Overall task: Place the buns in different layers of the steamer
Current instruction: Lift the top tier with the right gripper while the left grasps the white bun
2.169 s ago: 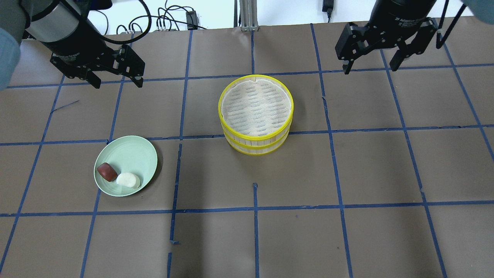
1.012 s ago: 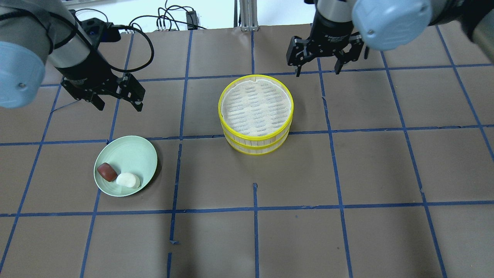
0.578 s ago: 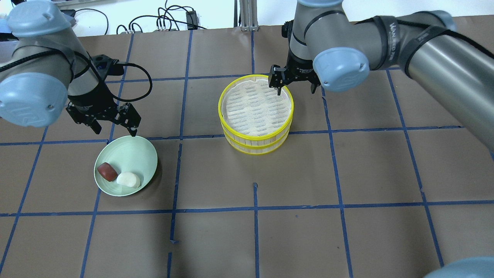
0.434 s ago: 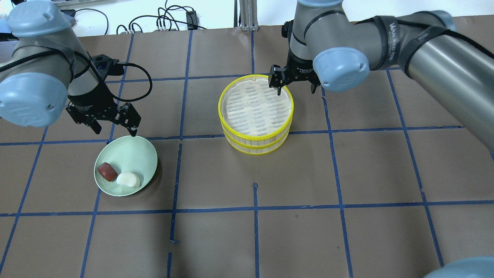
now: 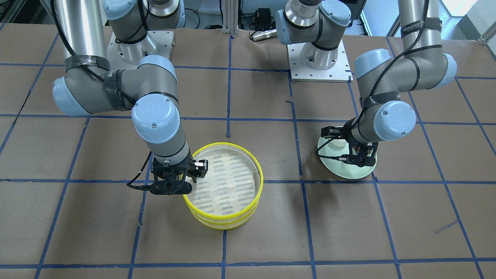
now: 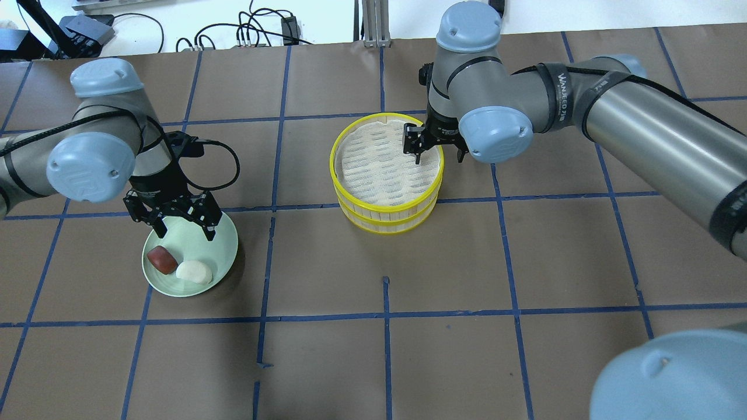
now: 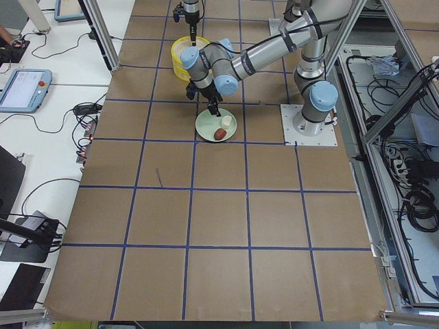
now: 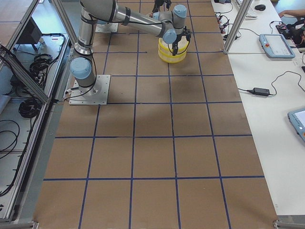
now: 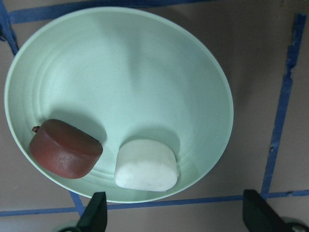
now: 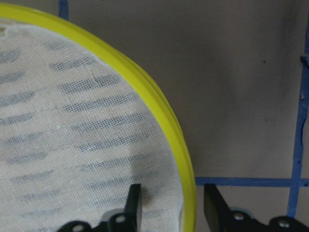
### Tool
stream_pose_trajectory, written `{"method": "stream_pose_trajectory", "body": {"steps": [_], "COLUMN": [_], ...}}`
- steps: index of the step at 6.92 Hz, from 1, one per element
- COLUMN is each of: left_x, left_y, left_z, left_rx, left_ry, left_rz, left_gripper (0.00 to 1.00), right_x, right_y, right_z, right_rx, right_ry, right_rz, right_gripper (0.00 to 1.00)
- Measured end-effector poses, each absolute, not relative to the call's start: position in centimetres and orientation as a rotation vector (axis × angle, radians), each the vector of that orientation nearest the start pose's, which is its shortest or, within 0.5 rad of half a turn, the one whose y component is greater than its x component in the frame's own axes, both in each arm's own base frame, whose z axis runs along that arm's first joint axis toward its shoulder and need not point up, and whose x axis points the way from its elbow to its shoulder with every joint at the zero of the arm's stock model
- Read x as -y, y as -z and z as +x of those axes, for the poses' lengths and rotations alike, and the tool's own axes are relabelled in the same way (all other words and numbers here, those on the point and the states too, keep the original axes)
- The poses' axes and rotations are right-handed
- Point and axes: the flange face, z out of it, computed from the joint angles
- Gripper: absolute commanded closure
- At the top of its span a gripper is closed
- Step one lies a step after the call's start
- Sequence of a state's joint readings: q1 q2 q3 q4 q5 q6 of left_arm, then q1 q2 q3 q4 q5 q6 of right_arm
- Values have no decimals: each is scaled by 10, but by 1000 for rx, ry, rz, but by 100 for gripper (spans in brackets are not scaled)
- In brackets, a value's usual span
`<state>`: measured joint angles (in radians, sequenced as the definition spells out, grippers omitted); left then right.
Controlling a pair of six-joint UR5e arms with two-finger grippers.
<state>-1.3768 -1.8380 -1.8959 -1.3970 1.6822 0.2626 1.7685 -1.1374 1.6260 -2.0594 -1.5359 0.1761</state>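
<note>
The steamer [image 6: 386, 217] stands mid-table with its two yellow-rimmed layers stacked; the top mesh [image 6: 376, 172] is bare. The reddish-brown bun [image 6: 162, 259] and the white bun [image 6: 194, 272] lie side by side on a pale green plate [image 6: 222, 248]. My left gripper [image 6: 185, 233] is open and empty, well above the plate's far half; the wrist view shows both buns [image 9: 65, 154] [image 9: 146, 165] just ahead of it [image 9: 176, 217]. My right gripper [image 6: 439, 156] is open and straddles the top layer's right rim [image 10: 181, 159], one finger [image 10: 134, 200] over the mesh and one outside.
The table is brown paper with a blue tape grid. Cables and a metal post [image 6: 373, 23] lie beyond the far edge. The right arm's elbow [image 6: 671, 379] looms at the overhead view's lower right.
My left gripper has come from beyond the plate to over its far half and dropped lower. My right gripper has shifted along the steamer's rim to its right side. Buns and steamer have not moved.
</note>
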Motion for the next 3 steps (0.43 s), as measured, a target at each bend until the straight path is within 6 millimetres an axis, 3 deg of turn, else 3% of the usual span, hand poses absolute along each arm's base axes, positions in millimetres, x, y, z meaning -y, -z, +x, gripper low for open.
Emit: {"method": "stream_pose_trajectory", "body": {"steps": [2, 3], "left_x": [501, 501], "left_y": [-207, -201], "left_z": [-22, -20], "left_rx": [-3010, -2995], "left_ry": [-709, -725], "left_rz": [152, 155], "left_gripper": [3, 3], "right_x": [582, 576], "right_y": [-274, -288], "right_z": [255, 252], "right_rx": [-3114, -3119], "right_ry": [-9, -10], "right_rz": [-38, -38], "right_gripper": [95, 96]}}
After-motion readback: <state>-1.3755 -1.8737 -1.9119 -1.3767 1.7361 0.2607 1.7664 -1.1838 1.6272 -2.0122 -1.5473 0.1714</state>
